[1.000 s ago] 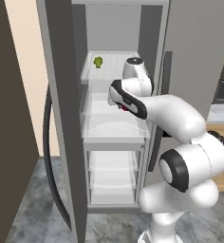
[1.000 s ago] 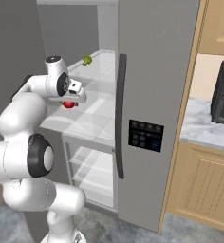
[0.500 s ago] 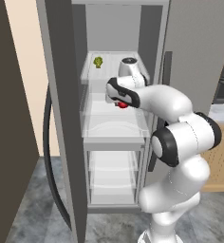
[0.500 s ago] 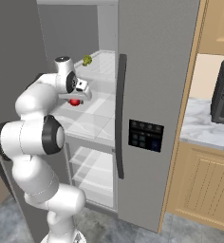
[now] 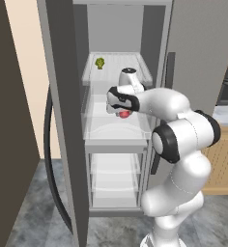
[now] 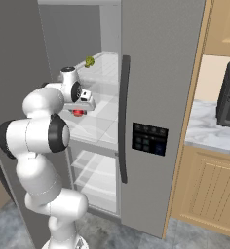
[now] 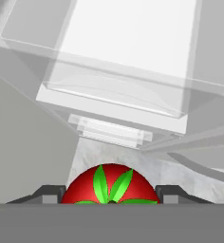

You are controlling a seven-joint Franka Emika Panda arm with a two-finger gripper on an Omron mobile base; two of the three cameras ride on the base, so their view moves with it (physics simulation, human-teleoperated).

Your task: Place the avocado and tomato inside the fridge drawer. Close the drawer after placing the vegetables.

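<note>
Though half-hidden elsewhere, tomato [image 7: 111,185] stem-first between fingertips [image 7: 48,191].

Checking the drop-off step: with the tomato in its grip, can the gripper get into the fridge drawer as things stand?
Probably yes: the gripper holds the tomato above the open-topped fridge drawer, with nothing visibly between them.

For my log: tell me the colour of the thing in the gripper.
The tomato is glossy red with green stem leaves, clearest in the hand view, held in the gripper.
</note>
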